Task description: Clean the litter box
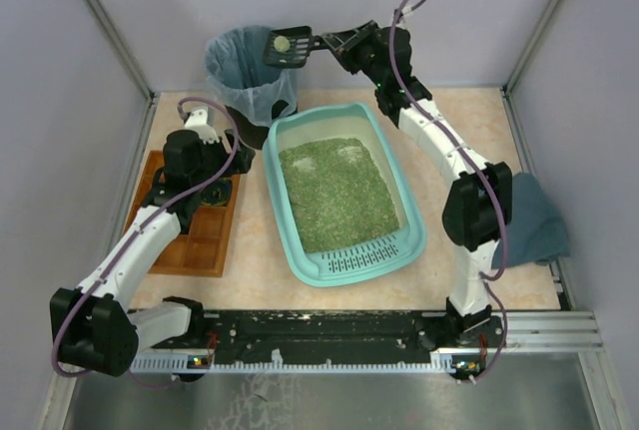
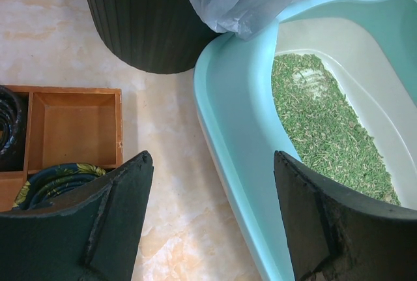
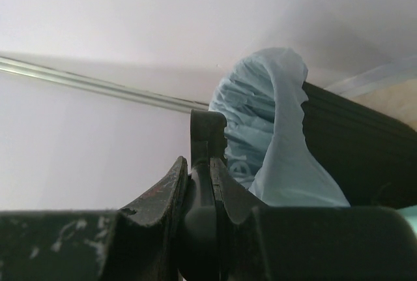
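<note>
Top external is showing my right gripper (image 1: 337,43) clamping the scoop (image 1: 285,46) over the bagged bin (image 1: 240,71) at eleven o'clock from the mid-table litter box (image 1: 364,255), left gripper (image 2: 214,183) hanging part-open and empty at nine; I'm judging that tipping squarely over the bag matters.

Arm outstretched, right gripper (image 1: 335,46) clamped; left gripper (image 2: 213,163) parted, low.

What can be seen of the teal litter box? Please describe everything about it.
The litter box is a large rectangular teal tray, plastic by its look, with rounded corners and sloping walls. A slotted grate lip forms its near end. Greenish granular litter covers the floor, with paler patches near the far end. It lies flat on the beige table, turned slightly. A blue-grey bin bag hangs over its far left corner.
</note>
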